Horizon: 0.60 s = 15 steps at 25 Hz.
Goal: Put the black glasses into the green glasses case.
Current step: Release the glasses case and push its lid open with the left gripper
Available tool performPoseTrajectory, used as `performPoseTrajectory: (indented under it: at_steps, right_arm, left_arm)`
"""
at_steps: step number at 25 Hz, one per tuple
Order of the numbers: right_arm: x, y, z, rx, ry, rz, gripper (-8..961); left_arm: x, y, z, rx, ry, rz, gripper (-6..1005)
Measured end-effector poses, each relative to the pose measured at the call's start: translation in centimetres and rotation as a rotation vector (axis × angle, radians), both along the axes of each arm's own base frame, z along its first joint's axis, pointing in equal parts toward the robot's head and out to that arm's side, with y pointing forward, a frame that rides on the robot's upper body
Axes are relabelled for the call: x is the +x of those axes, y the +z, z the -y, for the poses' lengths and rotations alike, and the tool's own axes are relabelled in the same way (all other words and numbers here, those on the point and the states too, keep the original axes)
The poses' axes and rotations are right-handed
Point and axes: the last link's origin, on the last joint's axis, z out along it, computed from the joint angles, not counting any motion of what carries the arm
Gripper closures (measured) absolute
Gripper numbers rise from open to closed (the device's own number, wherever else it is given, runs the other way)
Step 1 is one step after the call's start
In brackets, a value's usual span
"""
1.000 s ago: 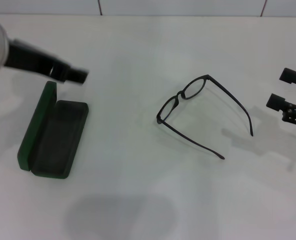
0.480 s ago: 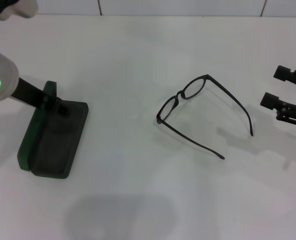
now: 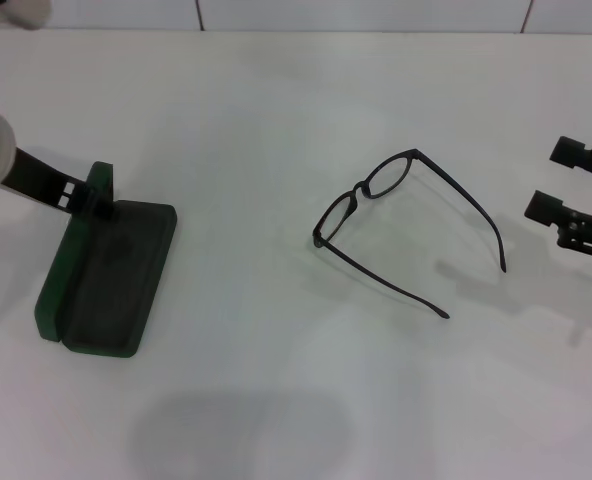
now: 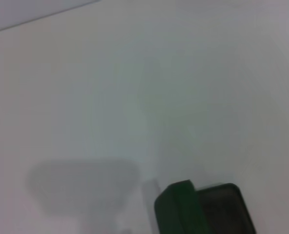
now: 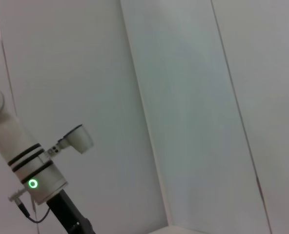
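The left end effector (image 3: 94, 200) sits at the far end of the green glasses case (image 3: 106, 265), by the raised lid; whether its fingers are spread or closed cannot be told. The right end effector (image 3: 568, 183) hovers at the right edge of the bench (image 3: 276, 120), its two black fingers spread apart and holding nothing.

There is one case and one pair of black glasses (image 3: 406, 230). The case is a rounded rectangular clamshell, lying open with a matte dark interior, its long axis running from near to far. The glasses rest mid-bench, well apart from the case: thin frame, two oval lenses, both slender temples unfolded and pointing toward the near right, toward the right end effector.
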Motion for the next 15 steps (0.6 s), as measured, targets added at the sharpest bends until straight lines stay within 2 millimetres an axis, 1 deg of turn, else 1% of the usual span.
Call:
performPoseTrajectory:
  at_steps: [8, 15]
  right_arm:
    - [0.0, 0.0, 0.0, 0.002, 0.0, -0.001, 102]
    - [0.1, -0.2, 0.1, -0.002, -0.009, -0.007, 102]
  left_arm:
    - [-2.0, -1.3, -1.7, -0.041, 0.045, -0.019, 316]
    - [-2.9, -1.4, -1.8, -0.063, 0.079, -0.034, 330]
